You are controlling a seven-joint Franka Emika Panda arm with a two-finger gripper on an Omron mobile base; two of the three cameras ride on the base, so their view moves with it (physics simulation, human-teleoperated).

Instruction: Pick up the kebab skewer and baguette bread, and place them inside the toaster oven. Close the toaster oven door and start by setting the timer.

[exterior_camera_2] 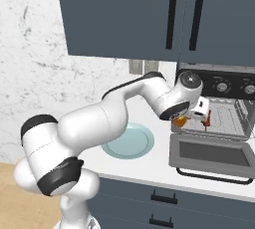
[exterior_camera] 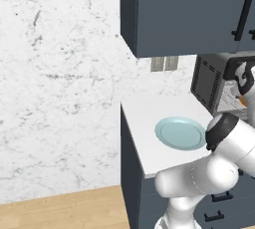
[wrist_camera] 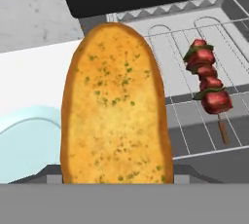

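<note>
My gripper (exterior_camera_2: 191, 116) is shut on the baguette bread (wrist_camera: 115, 106), a golden-orange piece flecked with green that stands tall in the middle of the hand view. In the right base view the baguette bread (exterior_camera_2: 180, 121) hangs at the mouth of the toaster oven (exterior_camera_2: 219, 108). The kebab skewer (wrist_camera: 209, 89) lies on the silver wire rack (wrist_camera: 165, 38) inside, to the right of the bread. The toaster oven door (exterior_camera_2: 211, 154) is folded down flat and open. Round knobs (exterior_camera_2: 222, 87) sit on the black control strip; which one is the timer I cannot tell.
A pale blue plate (exterior_camera_2: 130, 141) lies bare on the white counter (exterior_camera: 144, 118) left of the oven. Dark blue wall cabinets (exterior_camera_2: 149, 14) hang above. The counter ends at its left edge by the marble wall (exterior_camera: 60, 73).
</note>
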